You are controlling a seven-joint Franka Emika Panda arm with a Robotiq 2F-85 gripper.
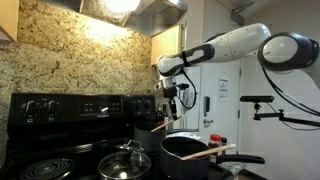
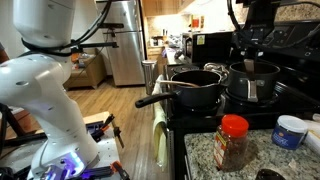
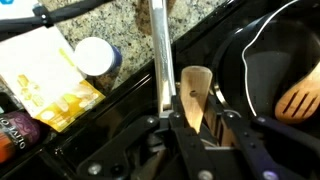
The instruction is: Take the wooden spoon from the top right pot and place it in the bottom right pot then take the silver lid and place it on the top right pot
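Wooden spoon (image 3: 195, 82) stands pinched near its top by the narrowed tool (image 3: 198, 115), in the top right pot (image 1: 150, 134) just beside the bottom right pot (image 1: 180, 152). Such a thin hold may let it pivot or slip on lifting, or knock the pale utensil (image 1: 208, 152) lying across that pot.

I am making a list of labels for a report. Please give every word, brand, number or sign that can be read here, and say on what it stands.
No text here can be read with certainty.
white paper notice: too small to read.
red-lidded jar: label blurred.
yellow packet: print blurred.
dark jar: pale letters, too blurred to read.
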